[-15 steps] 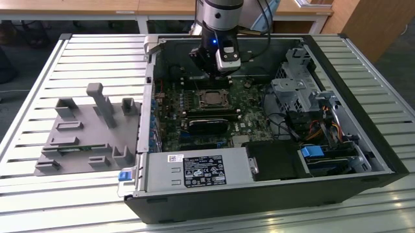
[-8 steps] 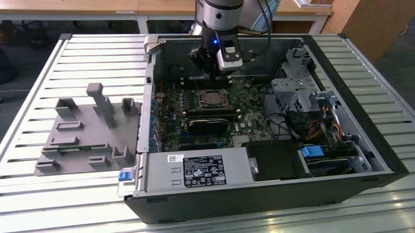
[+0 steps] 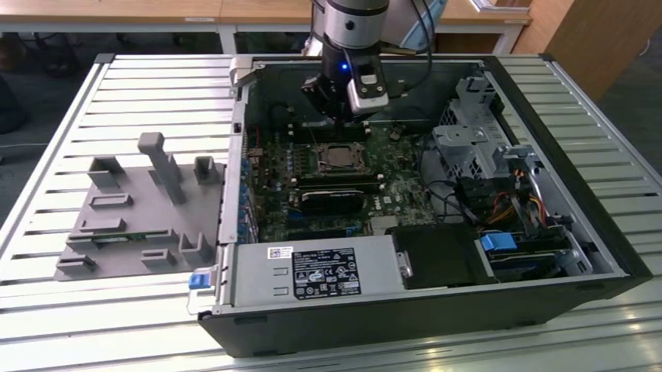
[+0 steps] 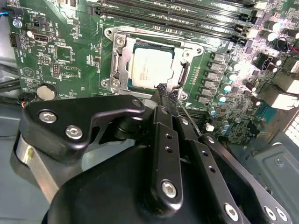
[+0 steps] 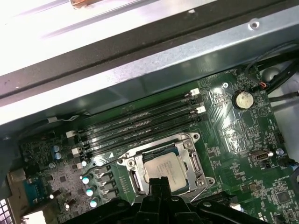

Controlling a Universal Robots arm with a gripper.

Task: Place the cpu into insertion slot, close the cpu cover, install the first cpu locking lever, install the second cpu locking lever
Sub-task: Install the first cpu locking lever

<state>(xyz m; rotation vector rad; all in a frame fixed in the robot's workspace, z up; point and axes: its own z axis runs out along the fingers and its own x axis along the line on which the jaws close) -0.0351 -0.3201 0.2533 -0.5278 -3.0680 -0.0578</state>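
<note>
At the insertion slot (image 4: 117, 63), tool (image 4: 163, 95) tip hiding cpu (image 4: 150, 67) edge

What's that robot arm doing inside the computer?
The robot arm reaches into an open computer case. Its end effector sits low at one edge of the insertion slot on the green board. The cpu already lies in the slot, and the cpu cover looks folded down around it.
</note>
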